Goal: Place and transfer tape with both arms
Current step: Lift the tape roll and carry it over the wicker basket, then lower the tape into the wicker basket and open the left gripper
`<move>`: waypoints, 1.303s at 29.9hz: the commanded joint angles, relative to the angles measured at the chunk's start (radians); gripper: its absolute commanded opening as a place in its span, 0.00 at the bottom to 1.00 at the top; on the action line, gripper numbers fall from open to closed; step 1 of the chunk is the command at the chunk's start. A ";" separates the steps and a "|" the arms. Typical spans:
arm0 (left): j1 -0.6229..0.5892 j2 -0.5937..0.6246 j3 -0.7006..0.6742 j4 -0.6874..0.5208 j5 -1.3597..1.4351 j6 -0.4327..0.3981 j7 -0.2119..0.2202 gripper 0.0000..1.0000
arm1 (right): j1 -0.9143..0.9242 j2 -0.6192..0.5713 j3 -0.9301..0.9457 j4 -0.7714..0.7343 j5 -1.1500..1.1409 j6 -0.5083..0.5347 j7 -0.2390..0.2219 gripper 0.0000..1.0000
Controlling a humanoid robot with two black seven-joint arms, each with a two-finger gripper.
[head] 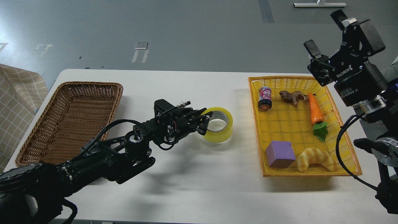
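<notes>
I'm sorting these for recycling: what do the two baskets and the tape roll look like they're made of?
Brown basket: likely woven wicker or rattan, matte, visible braided strands. Yellow basket: probably woven wicker or bamboo, uniform bright colour, slight sheen. Tape: glossy translucent yellow film, apparently on a grey-white cardboard core.

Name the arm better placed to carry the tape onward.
Left. Its claw is already clamped on the tape, between the two baskets; the right claw hangs open above the yellow basket.
</notes>
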 commanded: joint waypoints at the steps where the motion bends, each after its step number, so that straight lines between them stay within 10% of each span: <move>1: -0.037 0.093 -0.003 -0.122 -0.011 -0.013 0.005 0.00 | 0.001 0.002 0.000 0.000 0.000 -0.001 0.000 1.00; 24: -0.103 0.773 -0.003 -0.258 -0.232 0.011 -0.034 0.00 | 0.036 0.002 -0.002 -0.002 0.000 -0.001 -0.012 1.00; 39: 0.201 0.896 -0.006 -0.242 -0.303 0.163 -0.125 0.00 | 0.049 0.005 -0.005 0.004 0.001 -0.003 -0.048 1.00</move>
